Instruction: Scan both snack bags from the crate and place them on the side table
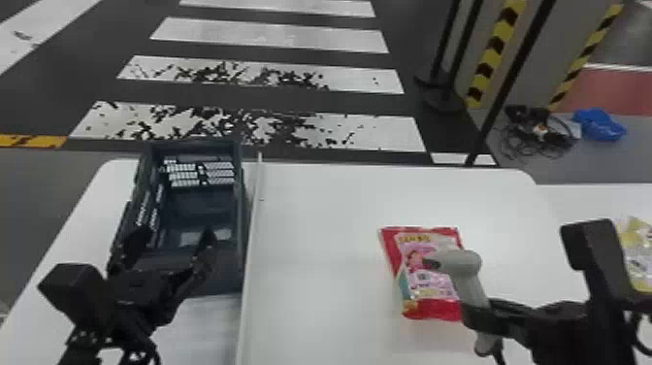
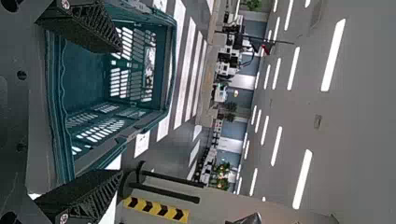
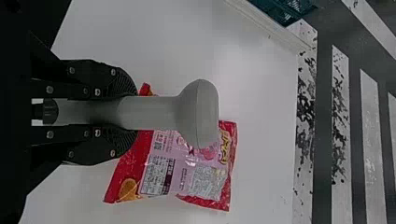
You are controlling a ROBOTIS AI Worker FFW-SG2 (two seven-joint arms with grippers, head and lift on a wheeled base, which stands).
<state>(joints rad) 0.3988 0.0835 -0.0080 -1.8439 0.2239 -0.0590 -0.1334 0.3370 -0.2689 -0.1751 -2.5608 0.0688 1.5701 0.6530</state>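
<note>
A red and pink snack bag (image 1: 427, 291) lies flat on the white table, under the grey scanner (image 1: 463, 269). My right gripper (image 1: 478, 315) is shut on the scanner's handle; the right wrist view has the gripper (image 3: 123, 112) around the scanner (image 3: 161, 112), over part of the bag (image 3: 187, 172). At the right edge lies a yellow snack bag (image 1: 638, 252). The dark crate (image 1: 245, 218) stands at the left with no bag visible inside. My left gripper (image 1: 172, 240) is open over its near part; in the left wrist view the gripper (image 2: 116, 112) has its fingers apart before the crate (image 2: 170, 70).
A raised white strip (image 1: 252, 252) runs along the table (image 1: 315, 218) just right of the crate. The side table (image 1: 601, 194) adjoins at the right. Thin dark posts (image 1: 509, 82) and cables (image 1: 538, 133) are on the floor beyond.
</note>
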